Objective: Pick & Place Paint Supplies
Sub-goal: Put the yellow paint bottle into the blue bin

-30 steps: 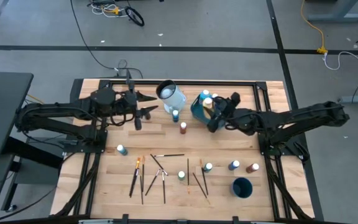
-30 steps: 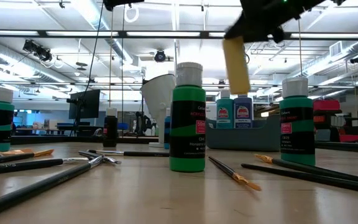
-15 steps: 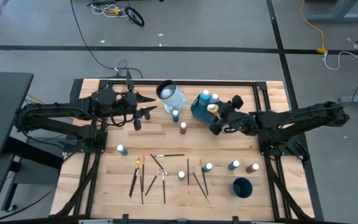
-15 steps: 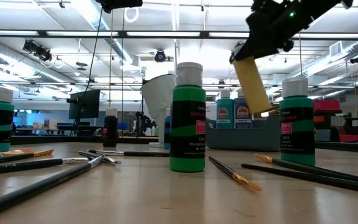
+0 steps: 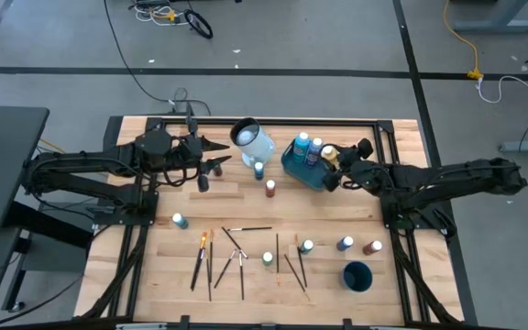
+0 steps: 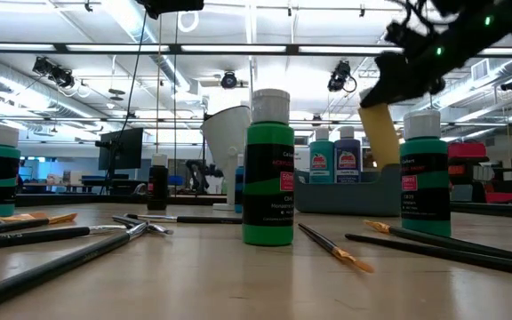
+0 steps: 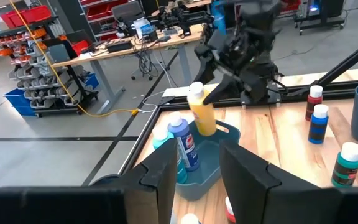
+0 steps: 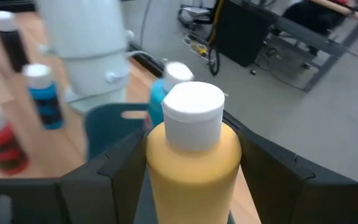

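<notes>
Open workshop, wooden table (image 5: pixel 246 197) under ceiling lights. Your right gripper (image 5: pixel 335 165) is clamping a yellow paint bottle (image 8: pixel 194 163) by its body, holding it tilted over the far end of the teal tub (image 5: pixel 293 165), beside two bottles already standing there. The bottle is probably light, rigid plastic with smooth sides; keep the grip mid-body, below the white cap. Left gripper (image 5: pixel 207 167) is waiting near the pale jug (image 5: pixel 250 139), fingers apart, holding nothing. Brushes (image 5: pixel 236 257) are lying and other bottles standing along the near edge.
</notes>
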Tool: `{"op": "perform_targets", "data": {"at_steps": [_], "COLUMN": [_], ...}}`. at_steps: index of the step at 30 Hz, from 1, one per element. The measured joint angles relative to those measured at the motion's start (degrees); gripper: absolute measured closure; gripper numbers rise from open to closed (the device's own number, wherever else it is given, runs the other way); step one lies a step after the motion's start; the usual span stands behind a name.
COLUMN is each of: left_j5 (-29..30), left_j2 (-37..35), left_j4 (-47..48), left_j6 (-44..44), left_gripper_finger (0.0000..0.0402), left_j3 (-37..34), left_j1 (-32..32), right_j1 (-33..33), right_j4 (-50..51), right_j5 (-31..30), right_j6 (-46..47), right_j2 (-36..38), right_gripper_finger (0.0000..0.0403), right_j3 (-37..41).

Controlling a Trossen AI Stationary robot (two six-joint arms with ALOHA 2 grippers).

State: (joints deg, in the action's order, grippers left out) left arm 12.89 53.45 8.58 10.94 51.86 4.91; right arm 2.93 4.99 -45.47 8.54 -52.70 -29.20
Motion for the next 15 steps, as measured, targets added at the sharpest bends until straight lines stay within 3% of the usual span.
{"op": "perform_targets", "data": {"at_steps": [6,15], "left_j5": [0.04,0.22], "left_j2": [0.0,0.0], "left_j4": [-0.28,-0.28], "left_j6": [0.0,0.02], "left_gripper_finger": [0.0278,0.0279], "left_j3": [0.0,0.0], "left_j1": [0.02,0.02], "right_j1": [5.15,9.35], "right_j4": [-15.43,-22.11], "right_j5": [5.58,7.47], "right_j6": [-3.2,2.73], "right_j2": [0.18,0.18], "right_gripper_finger": [0.017,0.017], "right_j3": [7.23,15.06]}}
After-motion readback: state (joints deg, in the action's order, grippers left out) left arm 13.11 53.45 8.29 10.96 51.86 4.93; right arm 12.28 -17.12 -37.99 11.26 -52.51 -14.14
